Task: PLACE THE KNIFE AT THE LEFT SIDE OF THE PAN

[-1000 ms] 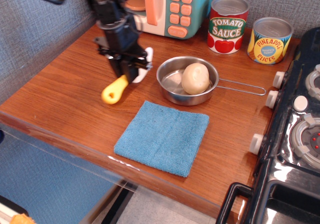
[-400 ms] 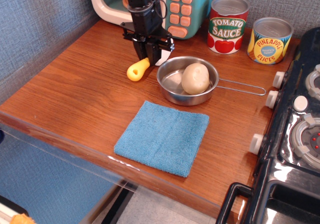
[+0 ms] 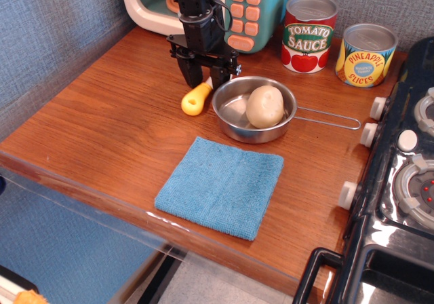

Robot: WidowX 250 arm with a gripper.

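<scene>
Gripper [image 3: 202, 79] fingers are spread wide, I see them standing on both sides of the knife [image 3: 195, 98], which lies just left of the pan [image 3: 234, 121].

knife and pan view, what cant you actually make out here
- knife: white blade mostly hidden under the gripper; only its base and the yellow handle show.
- pan: part of its floor covered by the potato.
- Toy microwave: cut off by the top edge, partly behind the arm.
</scene>
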